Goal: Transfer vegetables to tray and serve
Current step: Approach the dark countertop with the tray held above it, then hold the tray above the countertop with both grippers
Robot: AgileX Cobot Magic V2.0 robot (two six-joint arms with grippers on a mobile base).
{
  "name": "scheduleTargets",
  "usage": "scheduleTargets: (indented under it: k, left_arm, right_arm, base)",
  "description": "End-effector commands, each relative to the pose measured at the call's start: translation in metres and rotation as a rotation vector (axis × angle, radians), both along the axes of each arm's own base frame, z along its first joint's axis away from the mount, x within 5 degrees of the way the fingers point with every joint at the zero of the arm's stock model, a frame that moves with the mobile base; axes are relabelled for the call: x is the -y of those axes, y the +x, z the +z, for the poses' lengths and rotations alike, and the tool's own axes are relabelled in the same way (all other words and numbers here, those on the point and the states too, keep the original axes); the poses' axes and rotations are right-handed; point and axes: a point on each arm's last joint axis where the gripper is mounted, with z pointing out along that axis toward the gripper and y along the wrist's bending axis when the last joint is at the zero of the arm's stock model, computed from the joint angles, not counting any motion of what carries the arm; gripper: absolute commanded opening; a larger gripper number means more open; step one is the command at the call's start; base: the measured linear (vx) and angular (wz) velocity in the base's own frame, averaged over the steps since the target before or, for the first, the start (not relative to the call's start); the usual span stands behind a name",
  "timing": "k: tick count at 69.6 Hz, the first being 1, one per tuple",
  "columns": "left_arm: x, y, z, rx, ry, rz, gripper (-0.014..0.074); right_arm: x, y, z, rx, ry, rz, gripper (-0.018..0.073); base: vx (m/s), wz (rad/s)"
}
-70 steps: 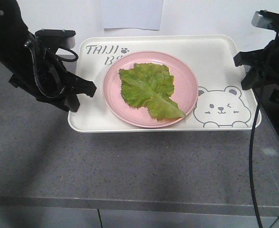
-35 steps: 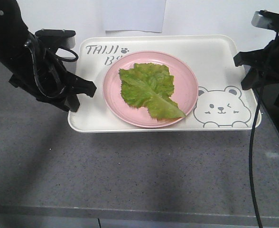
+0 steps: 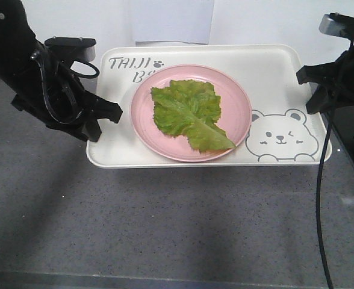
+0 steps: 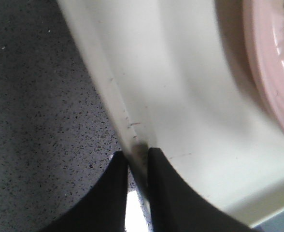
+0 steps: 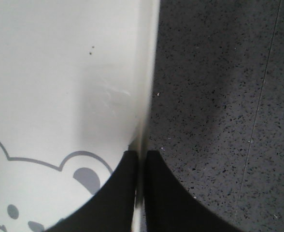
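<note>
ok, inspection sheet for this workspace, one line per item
Surface: dark grey speckled counter, bare in front of the tray.
Job's things: lettuce leaf lies on the pink plate, which sits on the tray.
Clutter: nothing seen.
Grippers: left gripper and right gripper each have jaws shut on a tray side rim.
Cables: black cable hangs from the right arm.
Surroundings: white wall, paper sheet behind.
</note>
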Motion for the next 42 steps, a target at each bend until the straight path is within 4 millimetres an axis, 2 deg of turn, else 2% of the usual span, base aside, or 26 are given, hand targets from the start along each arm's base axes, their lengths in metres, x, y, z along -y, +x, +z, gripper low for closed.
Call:
scheduleTargets:
  k: [1,42]
  left_arm:
    - [0.0077,-0.015,0.0284,0.075,-0.094,-0.05,-0.0006]
    - [0.0077,-0.015,0.0284,0.075,-0.094,-0.05,-0.0006]
  right_arm:
    - [-0.0088,-0.015,0.0297,0.074,0.063,0.032,-0.0006]
    - [-0.0088,-0.015,0.0297,0.074,0.063,0.032,-0.0006]
  base:
    - [0.04,0.01]
    - [0.04,0.01]
